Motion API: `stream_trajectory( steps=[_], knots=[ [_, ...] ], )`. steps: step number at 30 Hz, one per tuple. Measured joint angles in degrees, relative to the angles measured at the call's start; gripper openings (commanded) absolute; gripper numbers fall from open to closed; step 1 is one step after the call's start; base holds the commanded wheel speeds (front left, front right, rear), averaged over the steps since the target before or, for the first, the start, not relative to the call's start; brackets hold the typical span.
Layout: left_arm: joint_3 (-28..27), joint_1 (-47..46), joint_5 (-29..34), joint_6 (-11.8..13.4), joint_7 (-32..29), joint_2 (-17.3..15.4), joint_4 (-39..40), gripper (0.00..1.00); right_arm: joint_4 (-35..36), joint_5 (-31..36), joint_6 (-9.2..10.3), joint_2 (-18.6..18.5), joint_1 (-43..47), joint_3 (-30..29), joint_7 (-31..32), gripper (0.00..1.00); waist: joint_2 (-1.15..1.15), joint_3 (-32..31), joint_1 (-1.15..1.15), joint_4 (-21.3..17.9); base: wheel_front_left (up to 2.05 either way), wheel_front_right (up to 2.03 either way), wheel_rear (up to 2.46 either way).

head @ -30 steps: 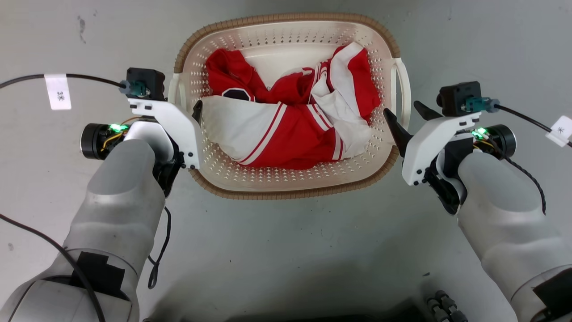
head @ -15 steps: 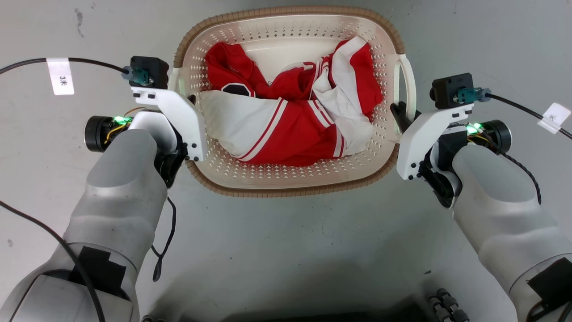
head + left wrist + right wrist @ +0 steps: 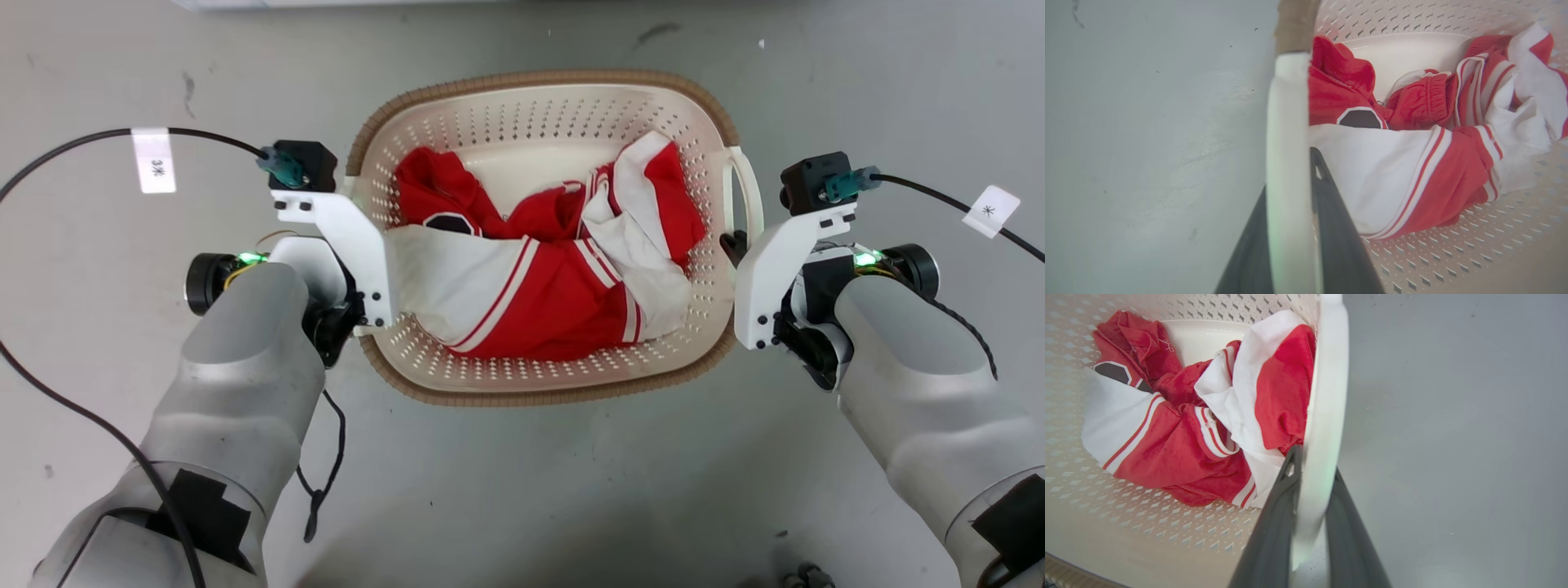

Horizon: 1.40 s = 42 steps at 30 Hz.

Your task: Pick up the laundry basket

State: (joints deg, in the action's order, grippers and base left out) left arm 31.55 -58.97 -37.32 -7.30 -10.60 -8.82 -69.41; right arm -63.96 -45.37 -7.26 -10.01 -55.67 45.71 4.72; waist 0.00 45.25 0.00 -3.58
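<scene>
Grasp made; the lift is what remains, and I cannot tell whether the cream perforated plastic laundry basket (image 3: 522,122) with brown woven-look rim is off the grey floor (image 3: 522,490). It lies between the arms, mouth up, long axis left to right. The left pincer (image 3: 1290,175) clenches its left white handle (image 3: 1286,114), the right pincer (image 3: 1312,463) its right white handle (image 3: 1327,375).

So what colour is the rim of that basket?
The rim is brown, woven-looking; clearest in the head view.

Clothes (image 3: 555,278) lie in the laundry basket (image 3: 522,131), perhaps off the floor (image 3: 531,490).
</scene>
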Motion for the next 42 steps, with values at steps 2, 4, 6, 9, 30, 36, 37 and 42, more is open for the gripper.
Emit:
stream_trajectory(
  steps=[2, 4, 6, 9, 30, 36, 37, 42],
  knots=[
    [0.89, 0.25, -0.7, 0.1, -0.65, 0.27, 0.25, 0.0, -0.1, -1.03, 0.18, -0.25, -0.03, 0.64, 1.54, 0.0, 0.0, -1.36, 0.0, 0.13, 0.0, 0.0, 0.0],
    [1.61, 0.59, -1.43, 0.15, -0.98, 0.44, 0.45, 0.0, -0.29, -1.78, 0.19, -0.51, -0.04, 1.32, 2.83, 0.0, 0.0, -2.82, 0.0, 0.26, 0.0, 0.0, 0.0],
    [2.37, 0.96, -2.19, 0.18, -1.36, 0.56, 0.48, 0.0, -0.54, -2.64, 0.19, -0.58, -0.02, 1.86, 4.16, 0.0, 0.0, -4.38, 0.0, 0.37, 0.0, 0.0, 0.0],
    [3.39, 1.78, -3.48, 0.24, -2.02, 0.75, 0.46, 0.0, -0.93, -3.9, 0.2, -0.63, 0.4, 2.64, 5.75, 0.0, 0.0, -6.95, 0.0, 0.49, 0.0, 0.0, 0.0],
    [8.18, 9.24, -12.88, 0.25, -11.87, -0.08, -0.02, 0.0, -4.71, -11.82, 0.2, 1.62, 5.27, 5.64, 19.22, 0.0, 0.0, -27.19, -0.01, 0.7, 0.0, 0.0, 0.0],
    [9.23, 10.67, -14.84, 0.24, -14.75, -0.55, 0.0, 0.0, -6.53, -13.21, 0.19, 2.65, 5.79, 5.86, 23.83, 0.0, 0.0, -31.47, -0.01, 0.39, 0.0, 0.0, 0.0],
    [9.39, 10.87, -15.07, 0.24, -15.05, -0.57, 0.0, 0.0, -6.81, -13.27, 0.19, 2.81, 5.84, 5.95, 24.46, 0.0, 0.0, -32.07, -0.01, 0.34, 0.0, 0.0, 0.0],
    [10.38, 12.89, -17.04, 0.23, -16.99, -0.78, -0.03, 0.0, -8.59, -14.62, 0.19, 3.69, 6.94, 5.81, 28.28, 0.0, 0.0, -36.17, -0.01, 0.1, 0.0, 0.0, 0.0]
  ],
)
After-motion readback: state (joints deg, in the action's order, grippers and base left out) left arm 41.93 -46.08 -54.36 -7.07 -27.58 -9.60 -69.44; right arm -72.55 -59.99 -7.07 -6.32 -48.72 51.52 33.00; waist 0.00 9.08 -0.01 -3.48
